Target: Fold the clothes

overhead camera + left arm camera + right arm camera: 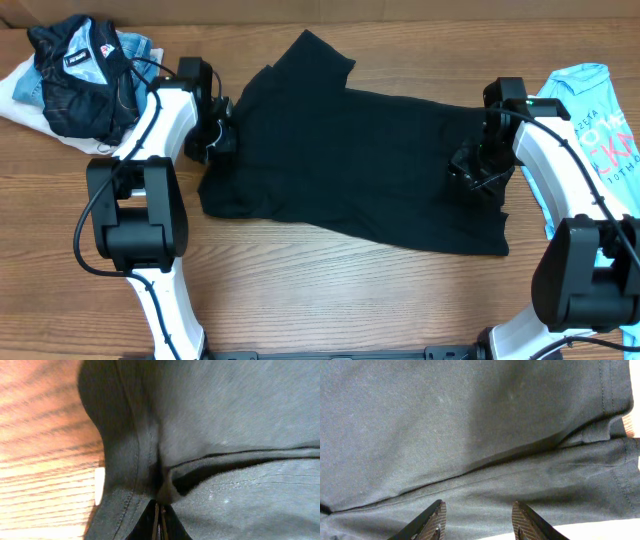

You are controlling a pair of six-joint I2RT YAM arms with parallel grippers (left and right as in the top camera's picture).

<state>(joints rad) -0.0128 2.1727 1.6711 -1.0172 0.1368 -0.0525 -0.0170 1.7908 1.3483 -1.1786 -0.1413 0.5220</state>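
Note:
The clothes, a plain black T-shirt, lie spread across the middle of the wooden table, one sleeve pointing to the back. My left gripper is at the shirt's left edge. In the left wrist view its jaws are shut and the black fabric puckers right at their tips. A small white tab shows beside the stitched hem. My right gripper rests over the shirt's right end. In the right wrist view it is open, with the cloth lying flat between and beyond its fingers.
A dark jacket with a white-and-red logo patch lies heaped on white cloth at the back left corner. A light blue T-shirt with pink lettering lies at the far right, beside the right arm.

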